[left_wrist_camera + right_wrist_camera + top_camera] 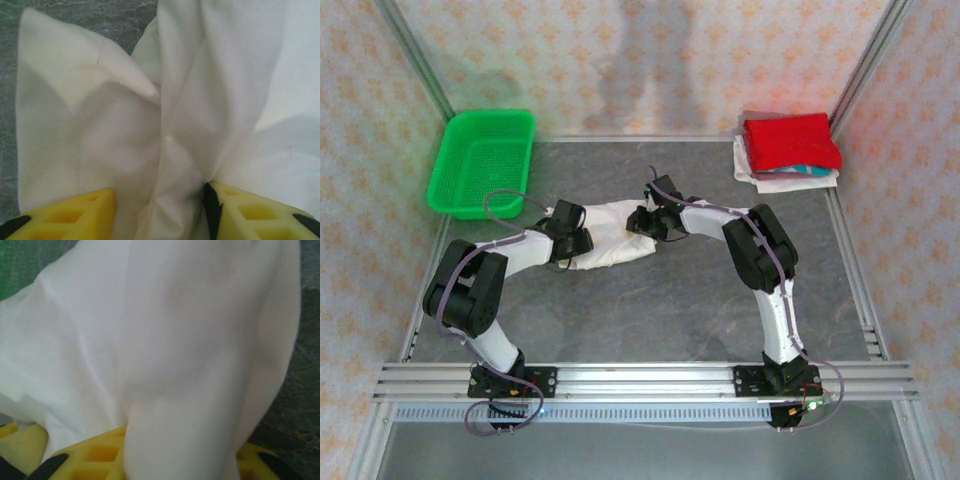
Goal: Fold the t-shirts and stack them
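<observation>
Cream-white t-shirt [615, 235], left gripper [159, 196] open over it — right gripper [642, 222] under draped cloth, opening unclear

Grey table [650, 310] carries a green basket [482, 165], a folded shirt stack [788, 150], and, apparently resting, a cream shirt [615, 245].

cream-white t-shirt [612, 240], red t-shirt [792, 142] and green basket [480, 168] show against a mottled grey table [650, 320].
</observation>
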